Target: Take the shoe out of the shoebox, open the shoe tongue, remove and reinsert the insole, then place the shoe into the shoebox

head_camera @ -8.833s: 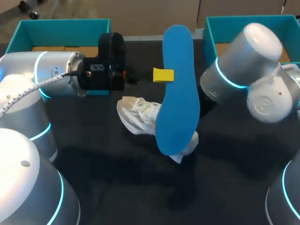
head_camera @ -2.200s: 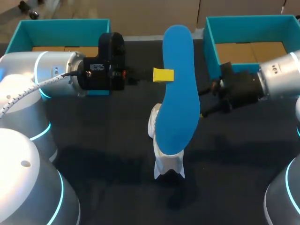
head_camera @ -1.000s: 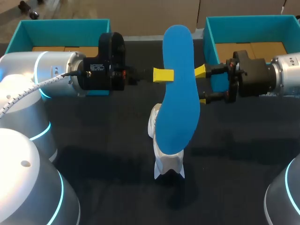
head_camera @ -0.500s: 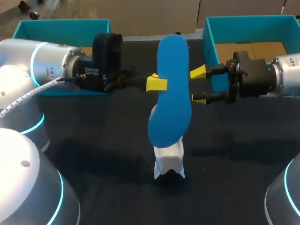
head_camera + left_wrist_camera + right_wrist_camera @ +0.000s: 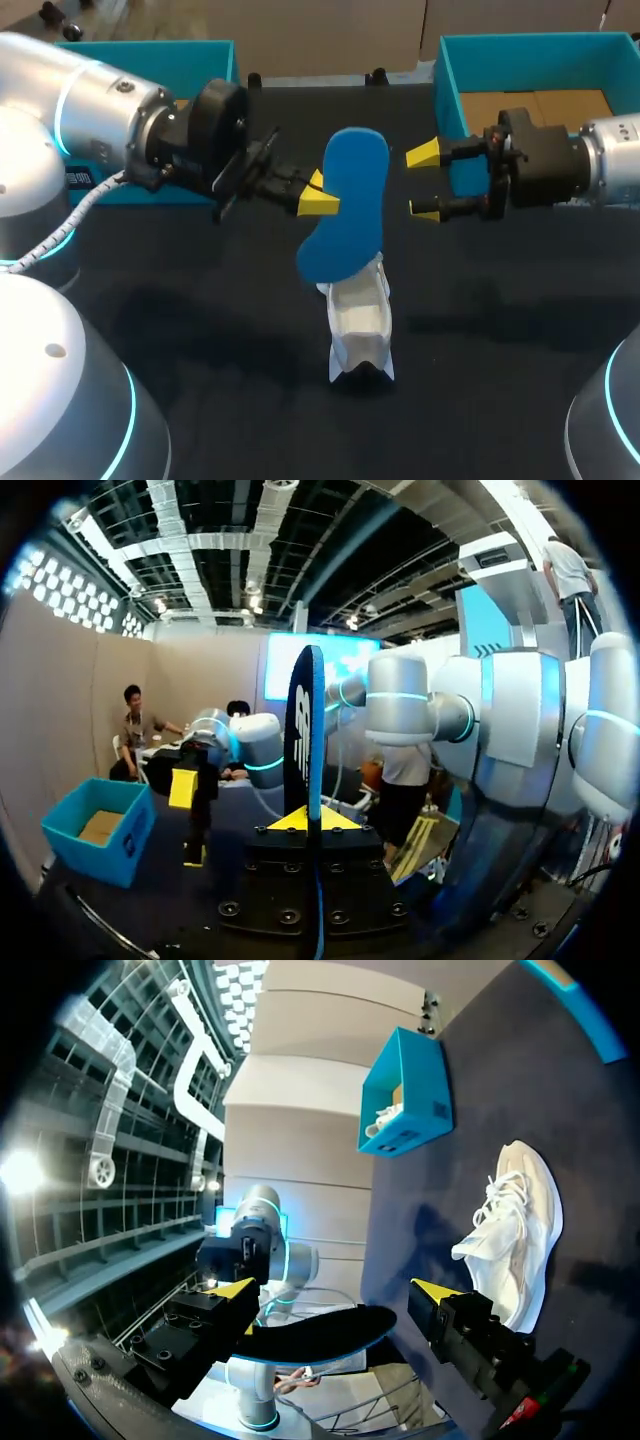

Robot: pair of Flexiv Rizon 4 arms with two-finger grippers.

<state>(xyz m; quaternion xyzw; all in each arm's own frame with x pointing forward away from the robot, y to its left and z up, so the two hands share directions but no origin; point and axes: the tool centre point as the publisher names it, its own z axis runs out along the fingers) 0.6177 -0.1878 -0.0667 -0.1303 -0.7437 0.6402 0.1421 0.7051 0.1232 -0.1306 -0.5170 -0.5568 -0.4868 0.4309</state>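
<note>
The left gripper (image 5: 321,196) is closing its yellow tips on the blue insole (image 5: 346,212) from both sides and is holding it in the air. The right gripper (image 5: 421,181) is standing open and empty just beside the insole, not touching it. Compared with half a second ago, the left arm is tilting the insole over and bringing its lower end down to the mouth of the white shoe (image 5: 359,330), which is standing on the table with the heel toward the camera; the right gripper is not moving. I think the reinserting is now beginning. The two teal shoeboxes (image 5: 520,44) are waiting behind. A white mark is showing on the insole (image 5: 302,695), and small print on the left box (image 5: 76,178), too small for reading
</note>
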